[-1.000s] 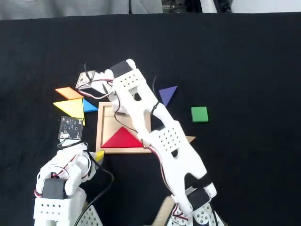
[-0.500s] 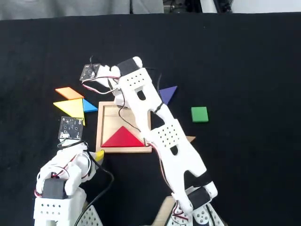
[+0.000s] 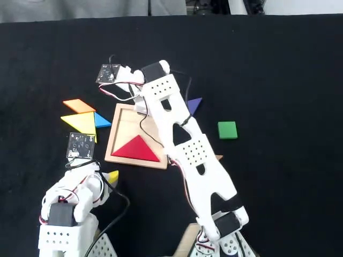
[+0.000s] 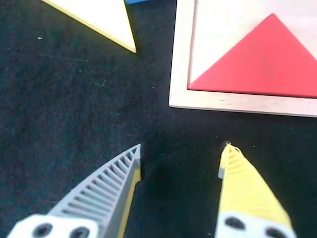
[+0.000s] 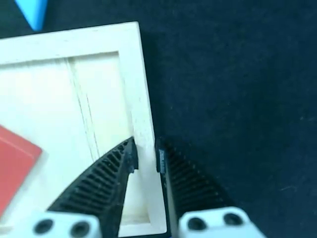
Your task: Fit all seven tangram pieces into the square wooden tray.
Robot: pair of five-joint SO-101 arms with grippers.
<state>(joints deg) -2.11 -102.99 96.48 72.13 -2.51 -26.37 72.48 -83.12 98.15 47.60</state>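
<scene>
The square wooden tray [image 3: 125, 121] lies skewed at mid-table with the big red triangle [image 3: 136, 149] inside it. My right gripper [image 5: 145, 153] is shut on the tray's far rim [image 5: 141, 84], one finger inside the wall and one outside. My left gripper [image 4: 181, 153] stands open over bare cloth just short of the tray's near rim [image 4: 181, 59], holding nothing. Left of the tray lie a yellow triangle [image 3: 80, 122], an orange parallelogram [image 3: 78, 105] and a small blue triangle [image 3: 102, 120]. A purple triangle [image 3: 193, 106] and a green square [image 3: 227, 130] lie to its right.
A tan piece [image 3: 217, 158] peeks out from under the right arm beside the tray's near right corner. Black cloth covers the whole table, with open room at the far side and on the right. The left arm's base [image 3: 64, 219] sits at the near left.
The right gripper has swung away with the tray's rim in it. The tray has turned, its near left corner sliding left. The left arm has kept still.
</scene>
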